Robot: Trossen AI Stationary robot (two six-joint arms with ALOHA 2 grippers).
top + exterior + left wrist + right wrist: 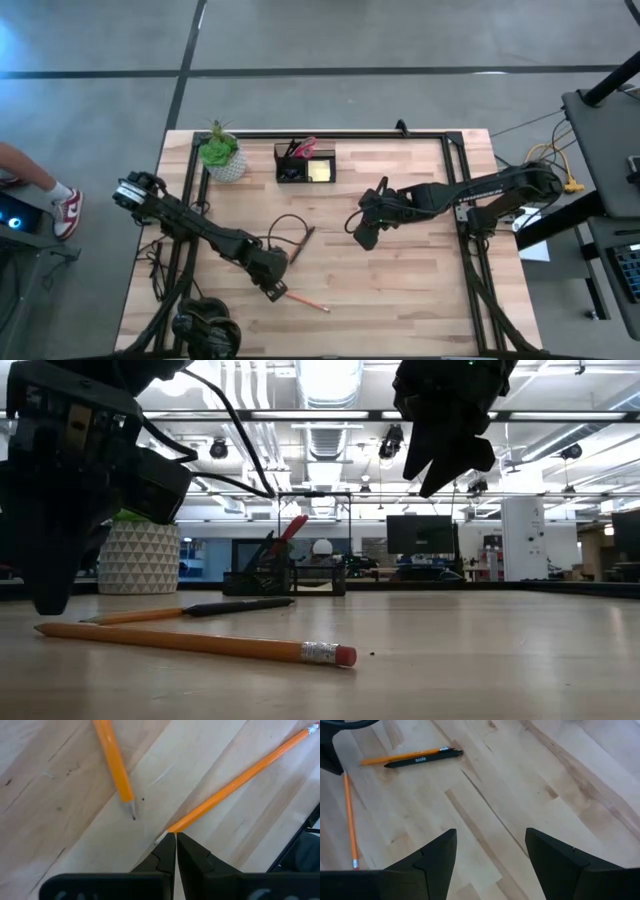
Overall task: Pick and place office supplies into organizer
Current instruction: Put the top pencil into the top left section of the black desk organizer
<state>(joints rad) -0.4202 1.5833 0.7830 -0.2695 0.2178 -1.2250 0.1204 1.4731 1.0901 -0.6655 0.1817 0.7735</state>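
An orange pencil (306, 299) lies near the table's front edge, its eraser end (340, 655) pointing right. My left gripper (175, 839) is shut, its tips right at this pencil's sharpened end (161, 838). A second orange pencil (114, 762) lies on the table beside a black pen (422, 759). My right gripper (490, 855) hangs open above mid-table, with nothing between its fingers. The black organizer (290, 175) stands at the far edge with red-handled scissors (305, 147) and a yellow pad (320, 171) in it. My left gripper comes slanting down from the left, with its shut fingertips (167, 847) at the sharpened end of the front pencil. Whether they touch the pencil, I cannot tell. The pencil lies flat on the table.
A potted green plant (222, 155) in a white pot stands left of the organizer. A black cable (285, 222) loops over the table near the pen. A black frame rail (330, 134) runs along the far edge. Bare wood (400, 290) lies at the front right.
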